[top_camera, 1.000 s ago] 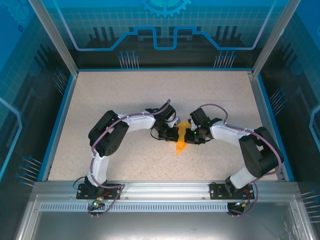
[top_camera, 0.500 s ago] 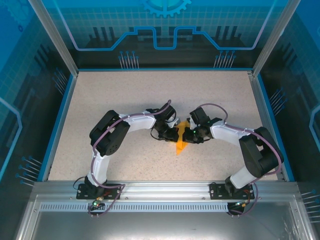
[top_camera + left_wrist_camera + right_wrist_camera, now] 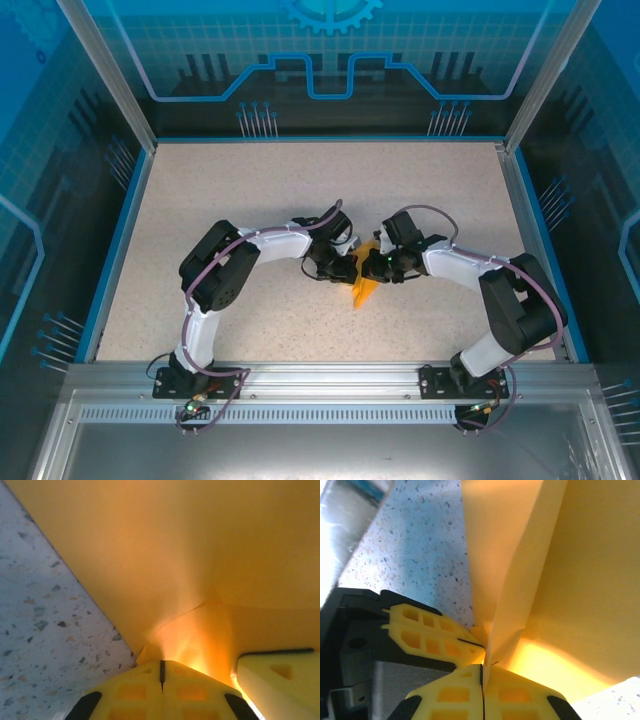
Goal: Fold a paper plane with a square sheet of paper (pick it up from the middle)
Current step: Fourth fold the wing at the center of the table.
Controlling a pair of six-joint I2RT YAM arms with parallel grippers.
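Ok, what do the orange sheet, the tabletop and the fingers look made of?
The orange sheet looks like thin matte paper: sharp creases, light glowing through. The tabletop seems a pale laminate or composite, judging by its dark flecks. The fingers look like moulded or printed yellow plastic, with recessed pockets.

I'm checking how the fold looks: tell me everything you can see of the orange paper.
The orange paper is thin, plain and matte, folded so that its layers overlap along straight creases. From above it narrows to a point toward the arms' bases, near the middle of the speckled table. The left claw and right claw are both shut on it, pinching close together. Whether it rests on the table cannot be told.
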